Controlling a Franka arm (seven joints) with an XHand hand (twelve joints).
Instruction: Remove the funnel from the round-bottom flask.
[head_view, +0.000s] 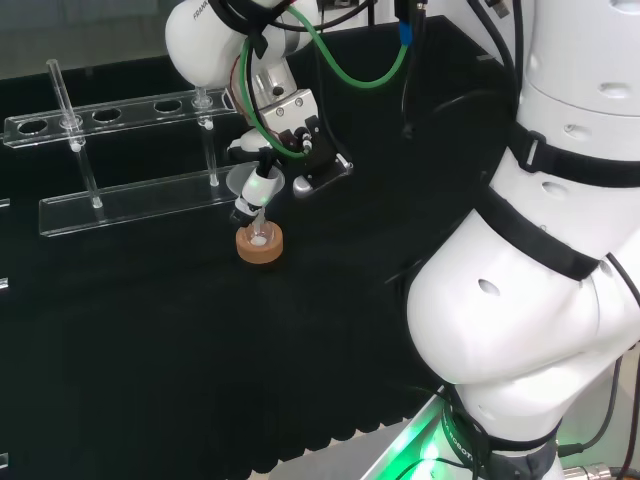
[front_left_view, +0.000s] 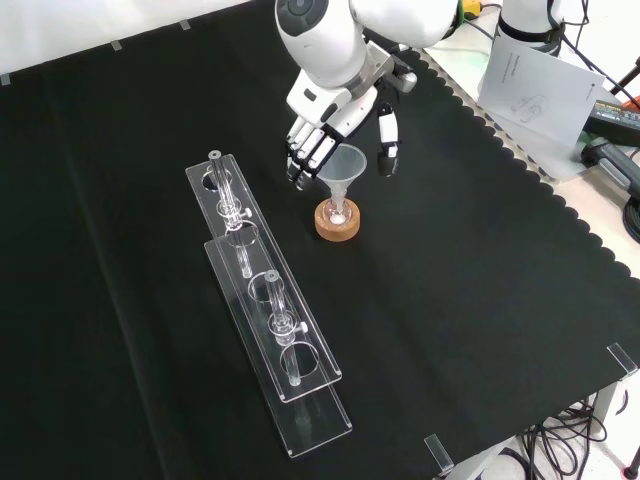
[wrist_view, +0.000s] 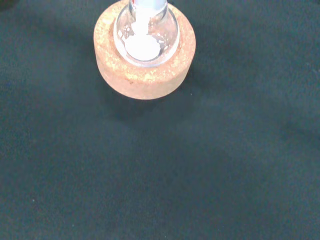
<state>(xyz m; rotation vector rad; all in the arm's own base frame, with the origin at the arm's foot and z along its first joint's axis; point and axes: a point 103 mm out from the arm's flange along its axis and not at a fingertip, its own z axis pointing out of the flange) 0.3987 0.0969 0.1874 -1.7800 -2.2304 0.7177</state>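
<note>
On the black cloth (front_left_view: 480, 300) of the bench, lying along the front view's left: a long clear rack (front_left_view: 265, 310), two tiers with round holes. Reaching down from the front view's top, just above the flask: the hand (front_left_view: 335, 120), fingers (front_left_view: 305, 155) hanging on one side of the funnel's rim and thumb (front_left_view: 388, 150) on the other, spread apart, not visibly pinching anything. Sitting right of the rack in the front view: the cork ring (front_left_view: 337, 224), cradling the round-bottom flask (wrist_view: 146, 37) with white powder (wrist_view: 142, 47) inside. Still standing in the flask's neck: the clear funnel (front_left_view: 343, 165), cone uppermost between fingers and thumb.
</note>
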